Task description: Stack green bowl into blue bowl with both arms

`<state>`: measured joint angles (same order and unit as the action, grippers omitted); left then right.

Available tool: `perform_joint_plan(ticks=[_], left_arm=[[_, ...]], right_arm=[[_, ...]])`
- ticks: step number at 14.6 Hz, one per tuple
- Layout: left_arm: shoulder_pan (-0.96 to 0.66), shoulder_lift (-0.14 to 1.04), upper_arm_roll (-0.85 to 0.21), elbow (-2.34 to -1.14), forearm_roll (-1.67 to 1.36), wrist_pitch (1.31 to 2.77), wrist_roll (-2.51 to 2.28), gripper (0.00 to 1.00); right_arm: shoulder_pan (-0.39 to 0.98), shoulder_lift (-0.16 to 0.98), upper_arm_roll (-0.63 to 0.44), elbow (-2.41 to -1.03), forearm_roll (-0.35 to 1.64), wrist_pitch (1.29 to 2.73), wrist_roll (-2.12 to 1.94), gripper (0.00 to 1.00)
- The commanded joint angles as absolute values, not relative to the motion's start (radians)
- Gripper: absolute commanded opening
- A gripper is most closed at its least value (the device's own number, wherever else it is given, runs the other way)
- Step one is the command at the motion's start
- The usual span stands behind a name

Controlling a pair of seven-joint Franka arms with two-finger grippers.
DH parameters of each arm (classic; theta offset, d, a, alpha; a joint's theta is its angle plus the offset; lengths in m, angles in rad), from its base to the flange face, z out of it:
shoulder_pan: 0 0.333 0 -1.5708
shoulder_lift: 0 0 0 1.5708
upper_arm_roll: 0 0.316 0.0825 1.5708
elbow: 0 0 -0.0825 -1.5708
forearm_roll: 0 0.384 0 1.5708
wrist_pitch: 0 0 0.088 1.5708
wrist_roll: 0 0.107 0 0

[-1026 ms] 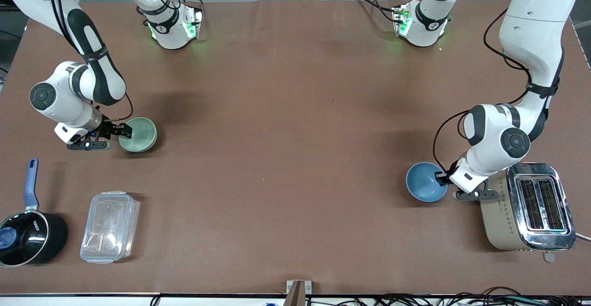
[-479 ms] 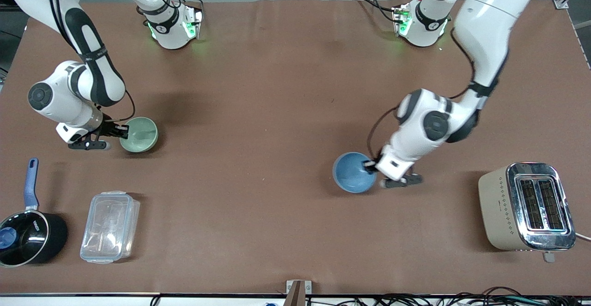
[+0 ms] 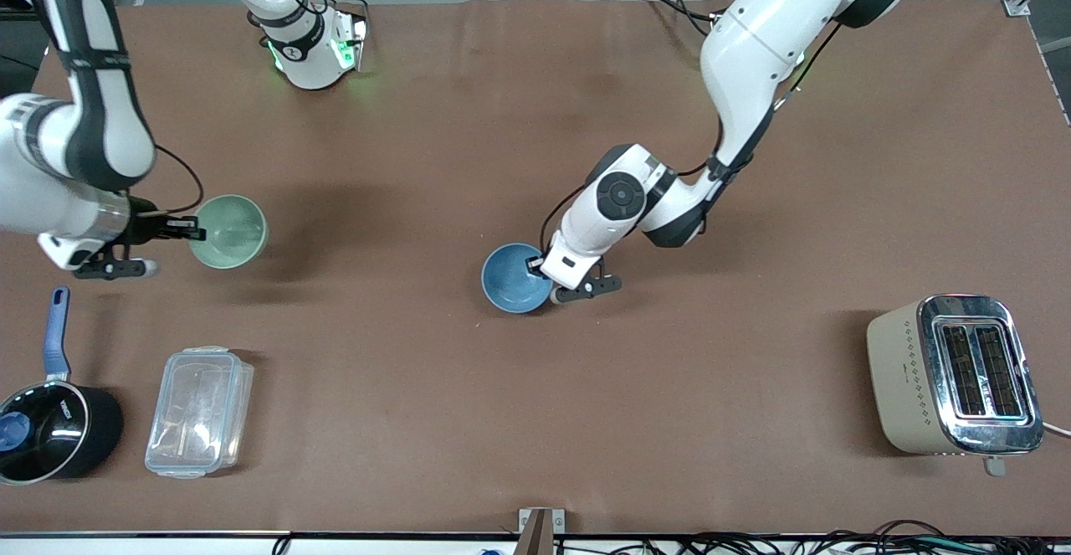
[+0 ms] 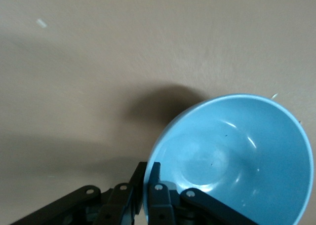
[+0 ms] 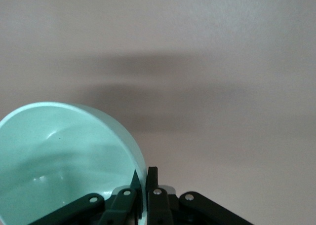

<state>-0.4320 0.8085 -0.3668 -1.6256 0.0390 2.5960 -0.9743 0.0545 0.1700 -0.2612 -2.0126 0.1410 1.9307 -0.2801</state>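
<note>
Both bowls gripped, carry phase.

Left gripper (image 3: 540, 271) is clamped on the rim of the blue bowl (image 3: 515, 278), centre of the front frame, slightly below mid-height. Left wrist view confirms it: fingers (image 4: 154, 200) pinch the rim of the bowl (image 4: 237, 156), one inside and one outside. From the shadow under it, the bowl looks at or just above the table (image 3: 535, 413); can't tell which.

Right gripper (image 3: 186, 227) is clamped on the rim of the green bowl (image 3: 228, 231), left-middle of the front frame. Right wrist view shows the same rim pinch on the bowl (image 5: 64, 156), and the offset shadow suggests it is lifted.

Bowls are well apart, with bare table between them.

Step, as I read it: blue being brought to a central drop spot, green held up ready.

Next: set blue down flat mid-table, release and clear the left arm. Then bring green over blue, level it, centre rim over rim, lower and release. Risk: the rim pinch leaves the bowl tilted, so it could seat crooked or knock blue.

Pan (image 3: 50, 429), container (image 3: 199, 411) and toaster (image 3: 954, 375) are in the lower corners, out of the path.
</note>
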Motion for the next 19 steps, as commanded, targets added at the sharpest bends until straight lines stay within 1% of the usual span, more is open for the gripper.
perform_joint_plan(ticks=[1,2,3,4,5,7,9,12,13,16,17,19], left_arm=[[-0.488,0.838,-0.322,-1.591,0.035,2.611,-1.005,0.03],[-0.503,0.838,-0.308,-1.589,0.034,2.611,-1.005,0.13],[-0.503,0.836,-0.307,-1.589,0.032,2.609,-1.005,0.34],[-0.497,0.83,-0.307,-1.589,0.034,2.611,-1.005,0.72],[-0.494,0.822,-0.301,-1.585,0.037,2.606,-1.002,1.0],[-0.488,0.769,-0.267,-1.583,0.037,2.589,-1.0,1.0],[-0.477,0.704,-0.226,-1.553,0.038,2.519,-0.994,1.0],[-0.418,0.655,-0.222,-1.416,0.073,2.264,-0.964,1.0],[-0.399,0.643,-0.224,-1.384,0.09,2.184,-0.934,1.0],[-0.309,0.543,-0.224,-1.384,0.098,2.028,-0.777,1.0],[-0.266,0.513,-0.222,-1.382,0.1,1.957,-0.717,1.0],[-0.192,0.474,-0.224,-1.382,0.129,1.882,-0.597,1.0]], right_arm=[[0.112,0.175,-0.253,-1.922,0.164,1.855,-0.194,0.0],[0.117,0.175,-0.217,-1.911,0.17,1.855,-0.148,0.0],[0.115,0.173,-0.168,-1.905,0.192,1.858,-0.091,0.0],[0.115,0.175,-0.12,-1.905,0.196,1.87,-0.028,0.0],[0.117,0.176,-0.073,-1.905,0.198,1.897,0.035,0.0],[0.118,0.179,0.036,-1.905,0.196,1.971,0.186,0.0],[0.127,0.195,0.142,-1.908,0.195,2.067,0.346,0.0],[0.175,0.285,0.264,-1.91,0.187,2.227,0.561,0.0],[0.213,0.319,0.271,-1.907,0.181,2.276,0.618,0.0],[0.323,0.418,0.27,-1.899,0.117,2.431,0.78,0.0],[0.343,0.443,0.27,-1.888,0.086,2.457,0.816,0.0],[0.359,0.472,0.272,-1.868,0.048,2.464,0.867,0.0]])
